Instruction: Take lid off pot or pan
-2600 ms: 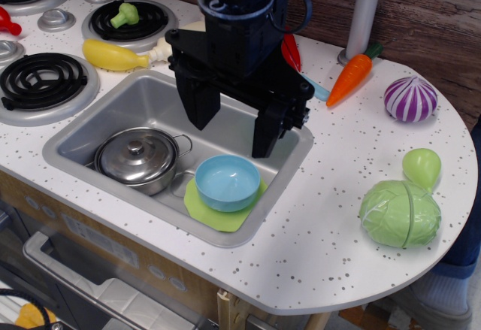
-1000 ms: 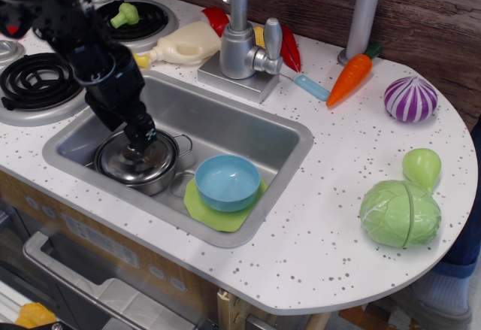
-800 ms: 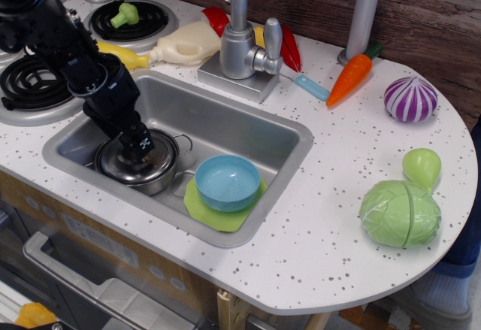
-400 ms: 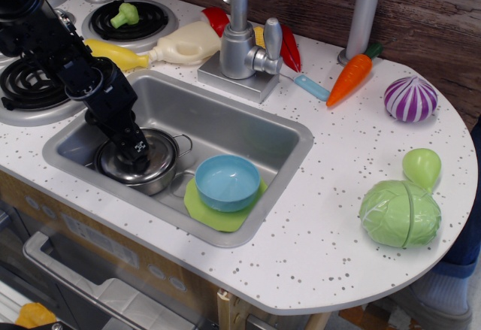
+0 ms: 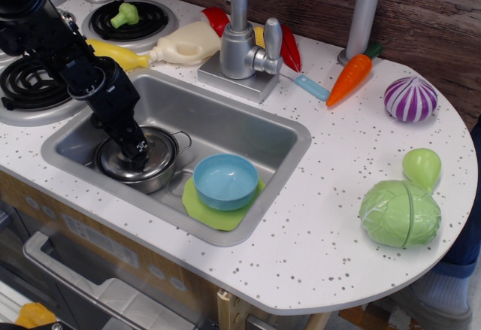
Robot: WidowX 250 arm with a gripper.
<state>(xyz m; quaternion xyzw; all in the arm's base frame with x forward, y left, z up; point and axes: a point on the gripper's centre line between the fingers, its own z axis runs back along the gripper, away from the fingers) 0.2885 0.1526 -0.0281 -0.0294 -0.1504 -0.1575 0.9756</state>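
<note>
The shiny silver lid (image 5: 159,152) sits closed on the small steel pot (image 5: 161,180), which stands in the left part of the sink (image 5: 225,119). A thin wire handle of the pot shows on its right side. My black gripper (image 5: 136,152) reaches down from the upper left onto the middle of the lid. Its fingers stand close together over the knob, which they hide. The lid rests level on the pot.
A light-blue bowl (image 5: 225,182) sits on a green plate (image 5: 216,214) just right of the pot. The faucet (image 5: 239,37) stands behind the sink. Stove burners (image 5: 30,82) lie to the left. A carrot (image 5: 352,74), a purple onion (image 5: 410,98) and a cabbage (image 5: 400,213) lie on the right counter.
My gripper came from above the sink's middle, moved left and went down onto the lid's middle. In the last moments it settled lower over the knob. The lid stays on the pot.
</note>
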